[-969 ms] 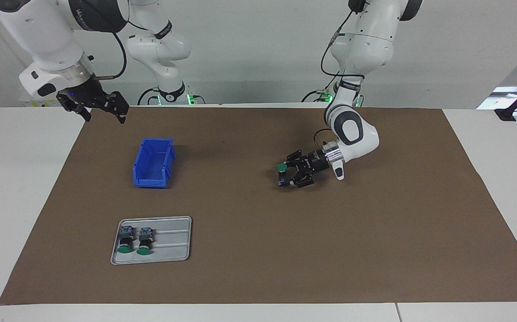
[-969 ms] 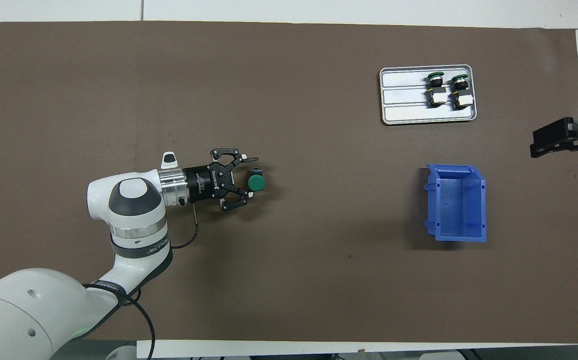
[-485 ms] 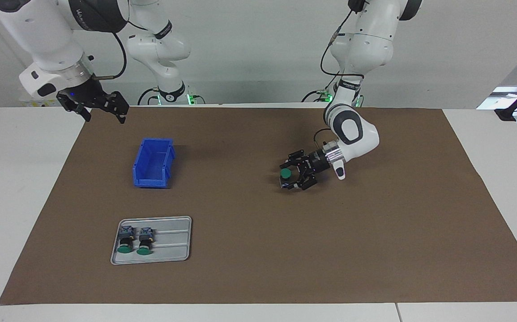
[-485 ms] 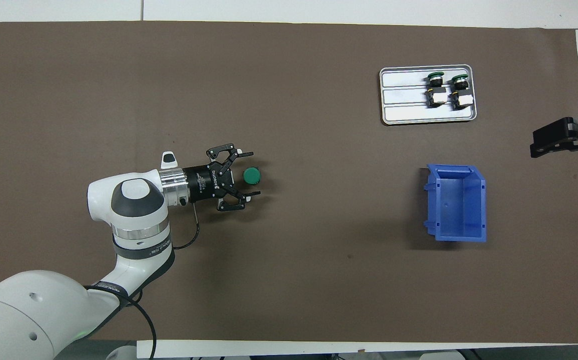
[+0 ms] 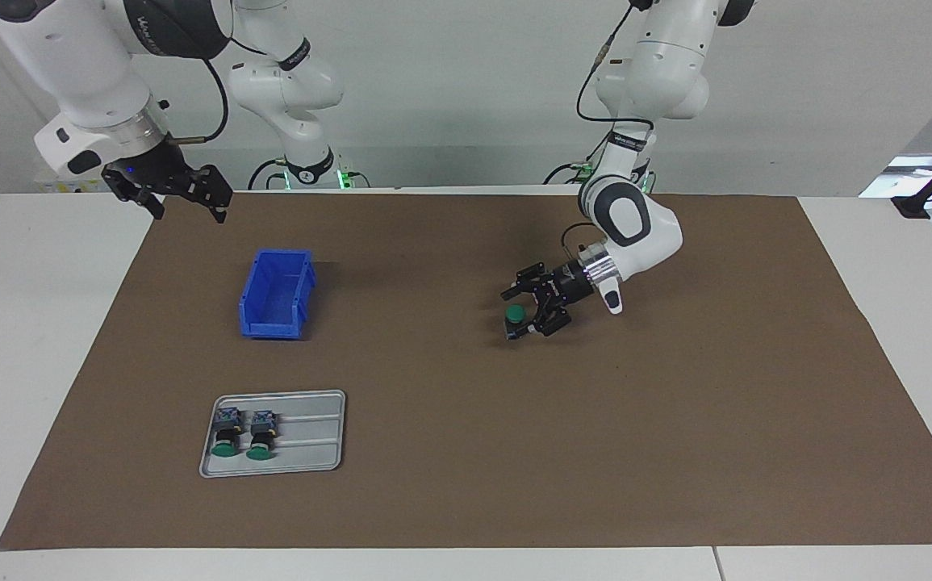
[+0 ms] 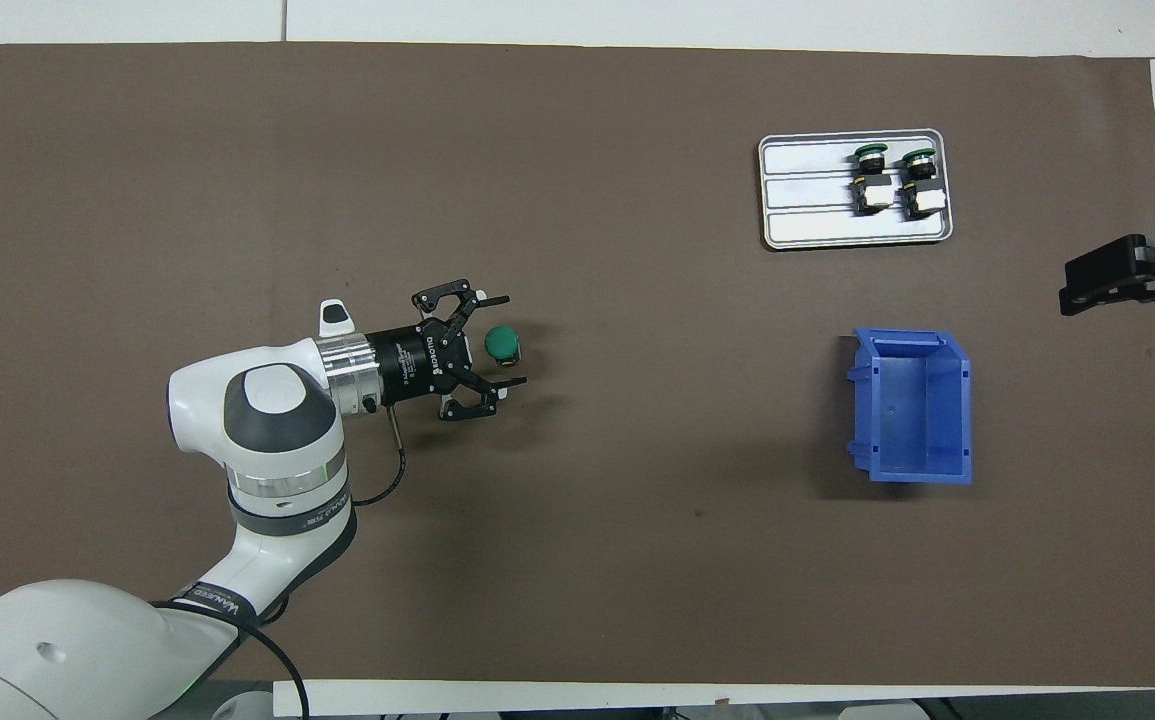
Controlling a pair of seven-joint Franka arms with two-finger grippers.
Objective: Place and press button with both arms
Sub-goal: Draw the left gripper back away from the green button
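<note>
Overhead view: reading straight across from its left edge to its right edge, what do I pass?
left gripper → button standing between its open fingers → tray with two more buttons → blue bin → right gripper, open, waiting.

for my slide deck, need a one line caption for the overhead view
Left tool open around a green-capped button standing on the brown mat.
</note>
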